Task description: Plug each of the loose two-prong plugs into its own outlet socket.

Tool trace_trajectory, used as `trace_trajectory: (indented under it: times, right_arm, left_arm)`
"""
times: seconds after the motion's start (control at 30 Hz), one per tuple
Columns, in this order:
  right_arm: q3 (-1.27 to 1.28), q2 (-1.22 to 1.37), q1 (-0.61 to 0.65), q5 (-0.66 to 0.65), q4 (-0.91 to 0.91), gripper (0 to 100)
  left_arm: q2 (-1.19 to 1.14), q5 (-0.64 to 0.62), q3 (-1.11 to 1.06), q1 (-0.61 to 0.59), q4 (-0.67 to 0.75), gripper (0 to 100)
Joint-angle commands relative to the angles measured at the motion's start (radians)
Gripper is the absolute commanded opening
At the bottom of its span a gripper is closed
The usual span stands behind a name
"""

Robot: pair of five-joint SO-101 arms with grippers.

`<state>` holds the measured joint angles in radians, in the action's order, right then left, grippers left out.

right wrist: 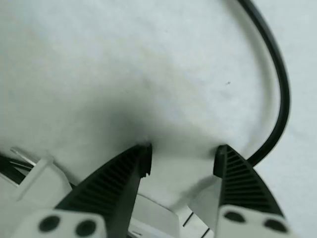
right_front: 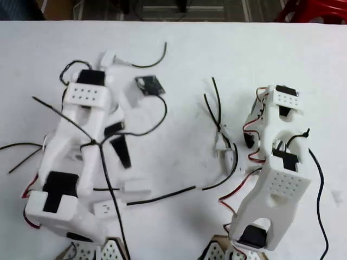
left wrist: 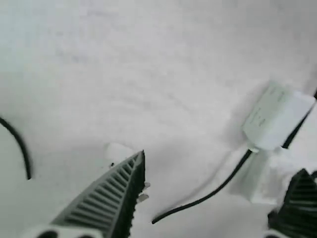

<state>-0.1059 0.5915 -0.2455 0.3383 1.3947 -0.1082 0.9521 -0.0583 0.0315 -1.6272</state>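
Where it lies, the plug (right_front: 221, 144) runs near-to-far.

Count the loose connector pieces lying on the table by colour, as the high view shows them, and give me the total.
white connector pieces: 5
black connector pieces: 0
Total: 5

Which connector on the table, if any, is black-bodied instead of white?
None; all of them, like the central pair, have white bodies.
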Motion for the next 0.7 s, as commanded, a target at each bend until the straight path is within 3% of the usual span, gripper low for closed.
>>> trace_trajectory:
  times: [0.0,0.23,0.57,0.67]
  right_arm:
    - [-0.035,0.012,0.005,-0.005,-0.028,21.2]
    - [-0.035,0.012,0.005,-0.008,-0.028,21.2]
    - [-0.035,0.012,0.005,-0.011,-0.03,21.2]
    - [-0.035,0.012,0.005,-0.011,-0.031,21.2]
  left_arm:
    - [0.035,0.081,-0.094,0.056,-0.057,42]
    - [0.035,0.186,-0.324,0.07,0.121,42]
    - [0.027,0.178,-0.445,0.094,0.394,42]
    - [0.027,0.094,-0.482,0.114,0.471,42]
